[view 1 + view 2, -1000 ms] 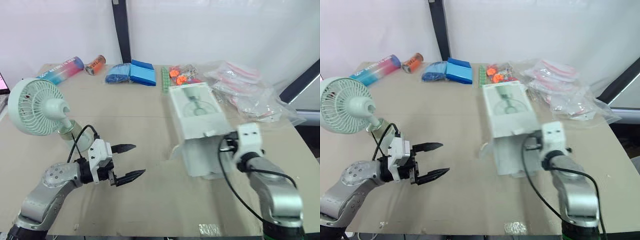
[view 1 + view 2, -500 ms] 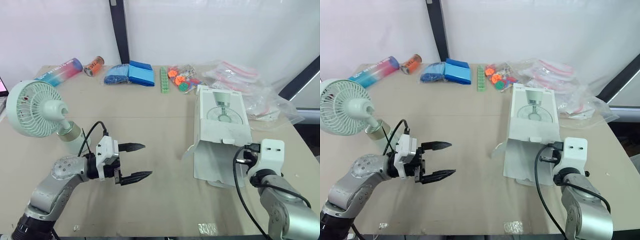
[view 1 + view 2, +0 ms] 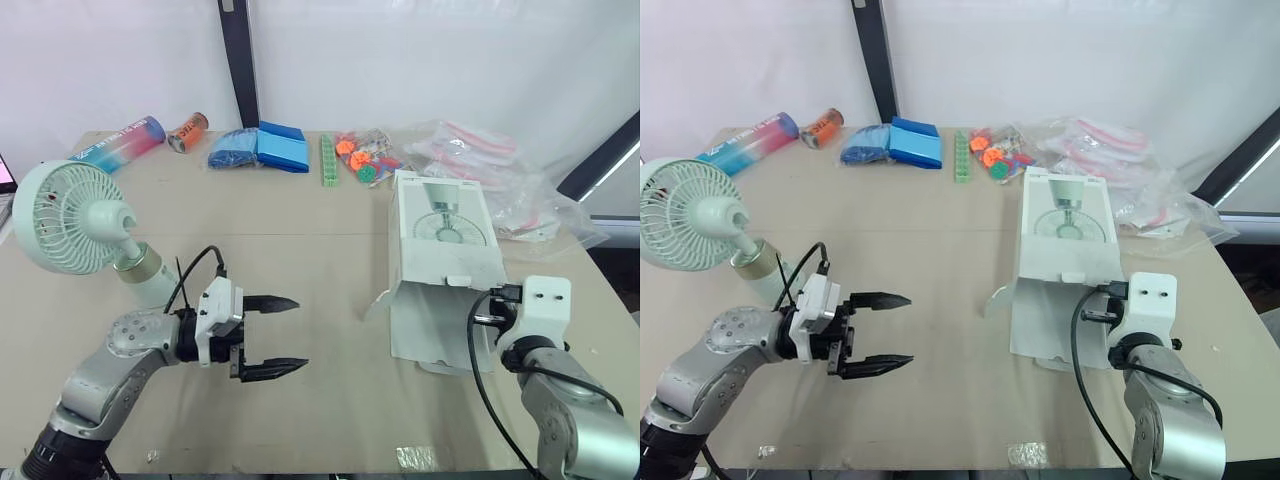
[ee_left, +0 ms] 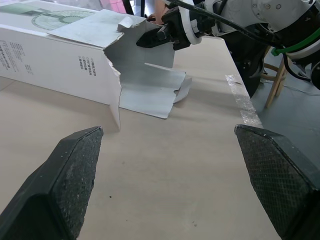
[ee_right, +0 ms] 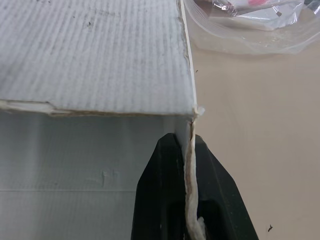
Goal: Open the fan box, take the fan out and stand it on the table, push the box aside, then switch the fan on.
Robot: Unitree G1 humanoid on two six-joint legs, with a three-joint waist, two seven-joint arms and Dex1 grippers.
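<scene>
right jaws pinched shut on an end flap of the fan box; left jaws gape wide, empty, well apart from it. fan stands on the table just behind the left jaws: a backward swing could topple it, a hard shove could rip the flap

Looks like a robot lab test rig tbh: plain white backdrop, desk under a taped-down brown sheet, random props like plastic bags and blue packs along the back.

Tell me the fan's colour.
The fan is pale mint green, clearest in the left eye view.
</scene>
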